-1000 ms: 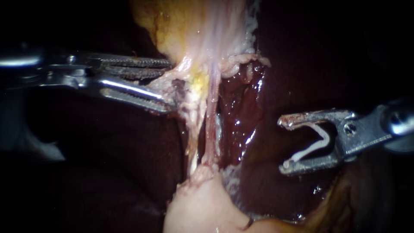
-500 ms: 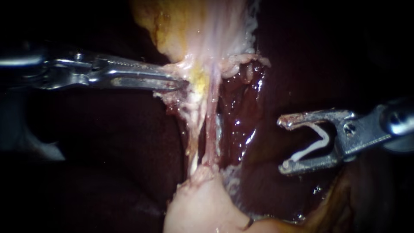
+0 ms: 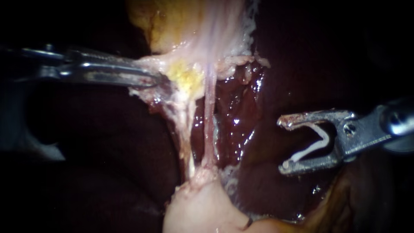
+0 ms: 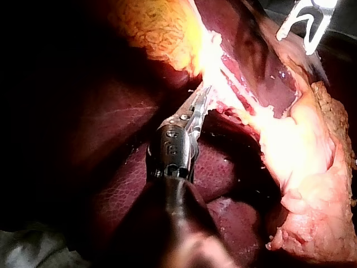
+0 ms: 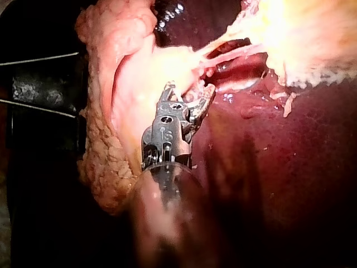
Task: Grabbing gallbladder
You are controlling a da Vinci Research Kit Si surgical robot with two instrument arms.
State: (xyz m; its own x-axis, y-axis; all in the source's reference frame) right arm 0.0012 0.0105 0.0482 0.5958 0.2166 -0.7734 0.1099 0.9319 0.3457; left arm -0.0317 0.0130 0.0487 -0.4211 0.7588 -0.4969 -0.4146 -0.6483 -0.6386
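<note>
A second ago the hand of my left instrument [image 3: 153,80] was open around the low edge of the gallbladder [image 3: 185,30]. Now its two jaws are closed tight on that edge, and it has pulled the edge toward 9 o'clock. The soft skin there is stretched out. The two thin tubes [image 3: 210,121] under it have moved apart, so a dark gap shows between them. I think the grab is done and seems to hold. What is left is to keep the pull steady and not tear the thin skin.

The gallbladder sits at 12 o'clock in the endoscope view. Its low edge is right inside the hand, touching both jaws. The rest of it goes up toward 1 o'clock from the hand.

My right instrument [image 3: 284,144] has not moved. It waits at 3 o'clock, well apart from the gallbladder, over the liver [image 3: 241,108]. Its wide hand holds a white clip [image 3: 312,144].
</note>
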